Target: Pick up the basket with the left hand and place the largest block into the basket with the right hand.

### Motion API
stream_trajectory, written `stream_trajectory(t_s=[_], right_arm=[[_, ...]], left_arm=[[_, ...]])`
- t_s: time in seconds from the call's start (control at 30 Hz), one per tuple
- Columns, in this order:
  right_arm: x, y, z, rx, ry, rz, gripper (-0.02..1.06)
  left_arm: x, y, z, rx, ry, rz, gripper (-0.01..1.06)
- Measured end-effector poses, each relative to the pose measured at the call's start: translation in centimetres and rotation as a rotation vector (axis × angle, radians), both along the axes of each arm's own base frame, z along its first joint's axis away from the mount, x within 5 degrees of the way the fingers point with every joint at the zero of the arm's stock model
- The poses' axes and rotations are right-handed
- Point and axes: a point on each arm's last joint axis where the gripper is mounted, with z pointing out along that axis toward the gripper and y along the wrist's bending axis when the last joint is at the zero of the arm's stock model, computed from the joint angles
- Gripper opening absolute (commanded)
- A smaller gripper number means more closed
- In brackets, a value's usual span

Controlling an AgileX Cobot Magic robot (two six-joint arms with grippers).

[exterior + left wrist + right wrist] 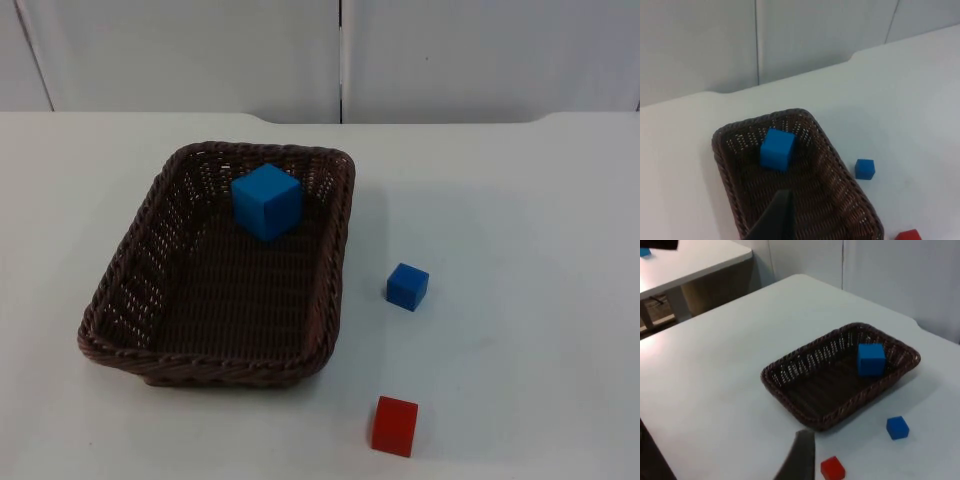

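Observation:
A dark brown wicker basket (120, 290) rests on the white table, left of centre. The largest block, a light blue cube (266, 200), lies inside it against the far wall. A small blue cube (407, 286) sits on the table just right of the basket. Nearer the front edge is a red cube (394, 426). My left gripper (775, 220) hangs high and well back from the basket (840, 185) and looks down on the large cube (776, 149). My right gripper (800, 457) is raised and well back from the basket (805, 365), with the red cube (832, 468) beside it.
The grey partition wall (340, 55) closes the table's far side. A second white table (685, 265) stands beyond this table's edge in the right wrist view. Bare table top (520, 200) stretches to the right of the basket.

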Motion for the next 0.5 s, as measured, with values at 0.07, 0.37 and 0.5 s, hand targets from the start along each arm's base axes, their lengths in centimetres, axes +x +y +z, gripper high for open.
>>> stream_trajectory(t_s=[0.07, 0.37, 0.5], right_arm=[[-0.5, -0.6, -0.2, -0.009, 0.01, -0.001, 0.78], [-2.1, -2.6, -0.7, -0.007, 0.014, -0.003, 0.78], [-3.0, -3.6, -0.9, 0.01, 0.001, -0.004, 0.78]], left_arm=[[-0.9, 0.0, 0.1, 0.002, -0.012, -0.01, 1.05], [-3.2, 0.5, 0.3, 0.019, -0.037, 0.03, 1.05], [-4.3, 0.8, 0.4, 0.023, -0.061, 0.05, 1.05]])
